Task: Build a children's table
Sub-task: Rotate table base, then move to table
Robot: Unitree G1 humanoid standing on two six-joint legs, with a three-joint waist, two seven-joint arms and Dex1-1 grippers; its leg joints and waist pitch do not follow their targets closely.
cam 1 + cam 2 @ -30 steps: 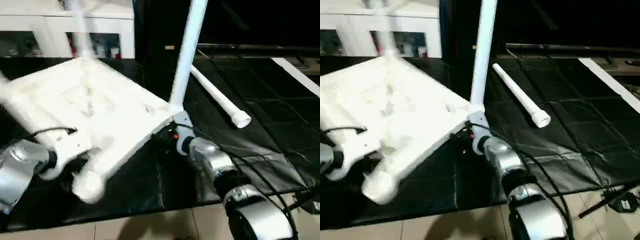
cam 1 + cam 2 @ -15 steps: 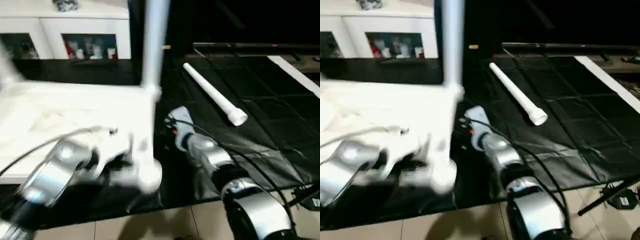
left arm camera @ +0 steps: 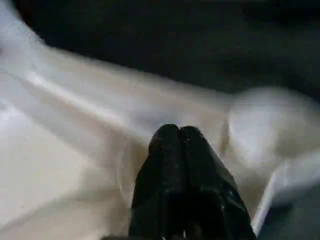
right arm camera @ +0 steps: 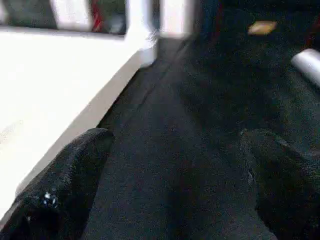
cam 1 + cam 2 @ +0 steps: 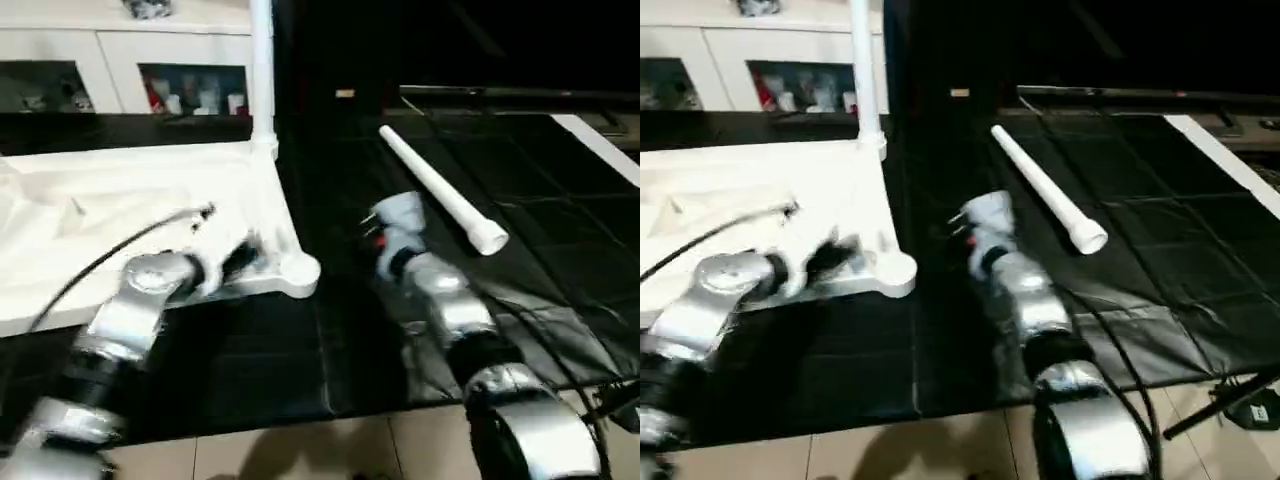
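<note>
No text, label, brand, number or sign can be read in any of these views; everything that might carry print is too blurred or too small to make out.

White tabletop & loose white leg on black gridded mat; silver forearms w/ black fingers; beige floor.

One table top — two legs: one upright, one lying loose.
</note>
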